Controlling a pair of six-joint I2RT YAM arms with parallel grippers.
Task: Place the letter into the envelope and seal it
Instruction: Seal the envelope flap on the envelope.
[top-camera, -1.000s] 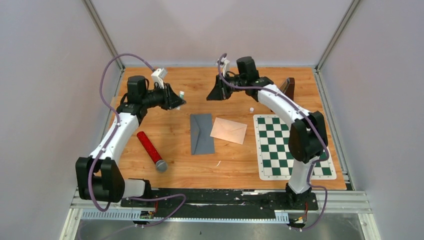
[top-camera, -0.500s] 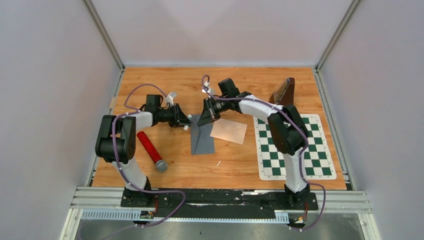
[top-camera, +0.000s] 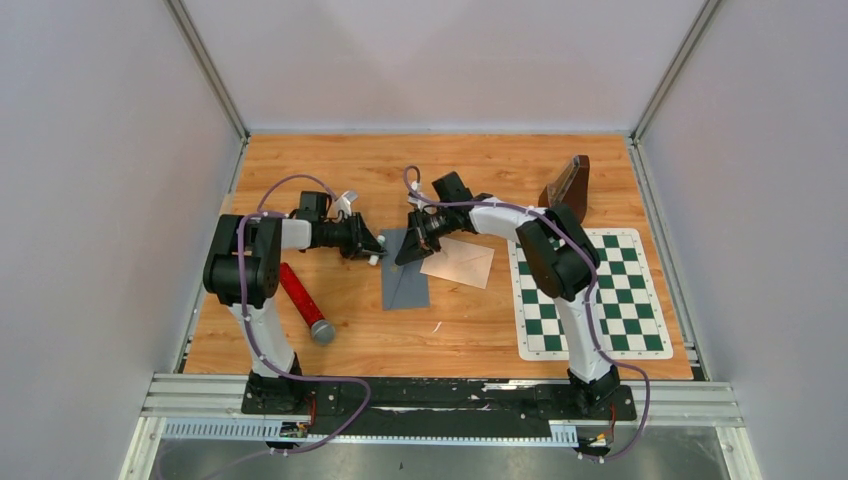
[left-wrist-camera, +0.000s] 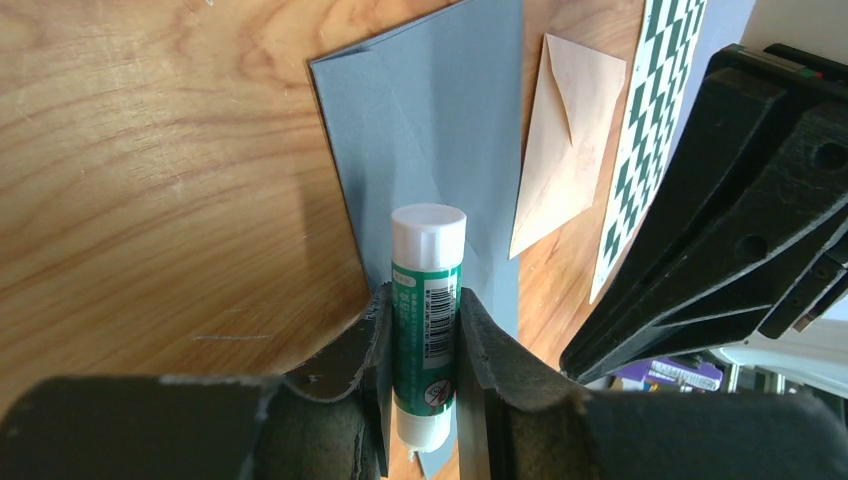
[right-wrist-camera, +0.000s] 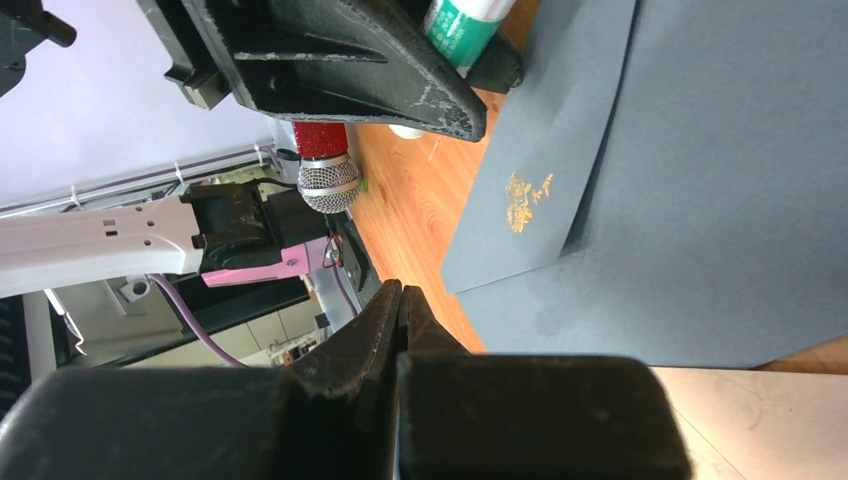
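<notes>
Nearer than the grey envelope (top-camera: 404, 285) and to its left lies a red microphone (top-camera: 297, 288). To its right is a chequered mat (top-camera: 590, 300), and wooden tabletop (top-camera: 470, 340) shows from the envelope to the near edge. The tan letter (top-camera: 460, 263) lies outside the envelope, touching its right edge; whether the envelope holds anything cannot be told. At its far end the left end effector (left-wrist-camera: 425, 320) grasps a glue stick (left-wrist-camera: 428, 250), and the right end effector (right-wrist-camera: 400, 300) is clenched, apparently on nothing. Far right of the envelope stands a brown object (top-camera: 568, 183).
</notes>
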